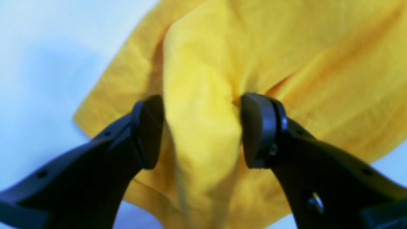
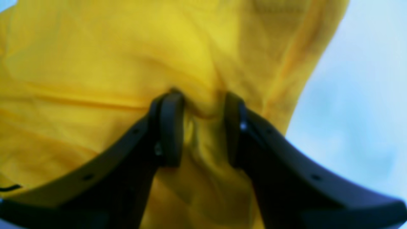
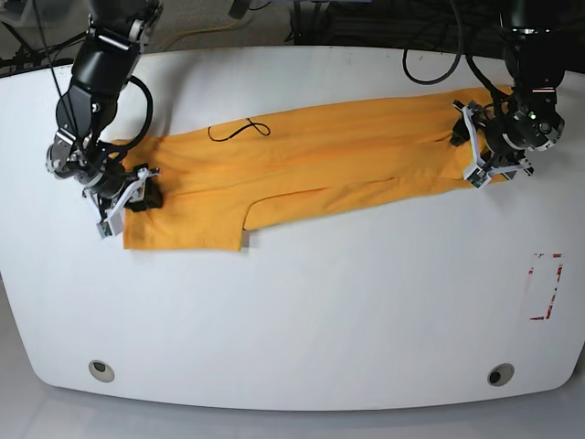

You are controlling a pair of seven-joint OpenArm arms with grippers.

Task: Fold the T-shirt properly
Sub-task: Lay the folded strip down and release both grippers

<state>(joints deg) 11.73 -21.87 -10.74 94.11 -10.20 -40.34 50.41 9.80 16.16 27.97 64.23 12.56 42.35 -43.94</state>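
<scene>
Black left gripper (image 1: 202, 130) pinching a raised fold of orange-yellow cotton T-shirt (image 3: 311, 165); black right gripper (image 2: 203, 128) likewise, arms spread wide

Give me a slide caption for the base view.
Both grippers, left gripper and right gripper, pinch opposite ends of the T-shirt.

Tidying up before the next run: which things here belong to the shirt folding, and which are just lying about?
Job: T-shirt; left gripper and right gripper, each pinching a fold of cloth at one end.
Lying about: red-marked rectangle on the table; cables at the back.
</scene>
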